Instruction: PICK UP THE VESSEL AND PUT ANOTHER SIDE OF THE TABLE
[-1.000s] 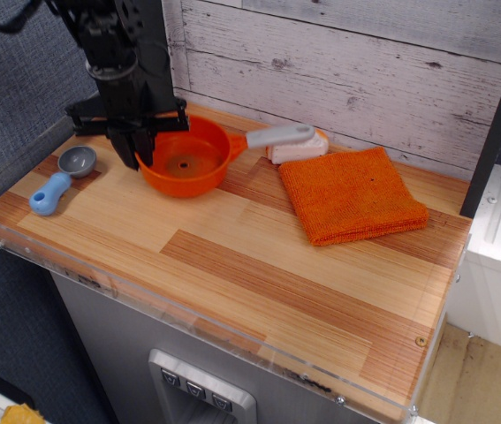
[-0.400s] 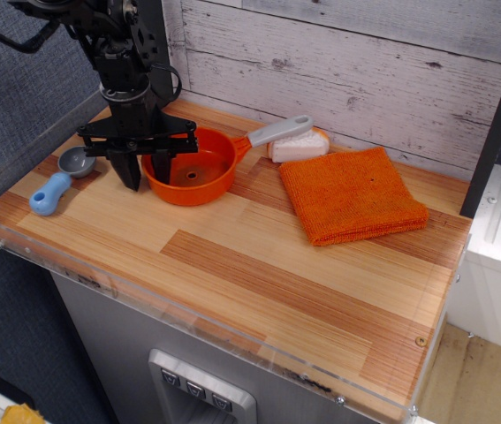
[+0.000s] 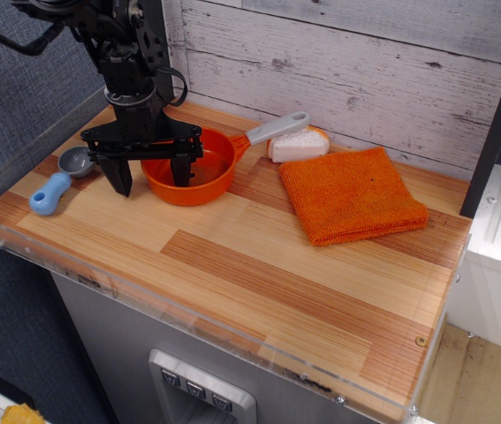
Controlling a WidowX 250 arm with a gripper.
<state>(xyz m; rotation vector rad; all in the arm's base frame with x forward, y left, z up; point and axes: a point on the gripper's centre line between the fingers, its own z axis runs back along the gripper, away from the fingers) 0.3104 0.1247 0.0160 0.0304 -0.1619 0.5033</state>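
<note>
The vessel (image 3: 208, 173), a round orange saucepan, stands at the back left of the wood-plank table (image 3: 259, 265). Its grey loop-ended handle (image 3: 277, 127) points right and back, over a white object. My gripper (image 3: 151, 175) is open wide and points straight down over the pan's left rim. One finger (image 3: 123, 177) is outside the pan on the left. The other finger (image 3: 181, 170) is inside the bowl. Neither finger presses on the rim.
A small grey scoop with a blue handle (image 3: 51, 190) lies left of the pan, near the table's left edge. A folded orange cloth (image 3: 352, 194) lies to the right. A white block (image 3: 299, 145) sits under the pan handle. A plank wall stands behind.
The jaws were close together on the pan's left rim and have opened wide. The pan shifted slightly forward and right and now rests on the table.
</note>
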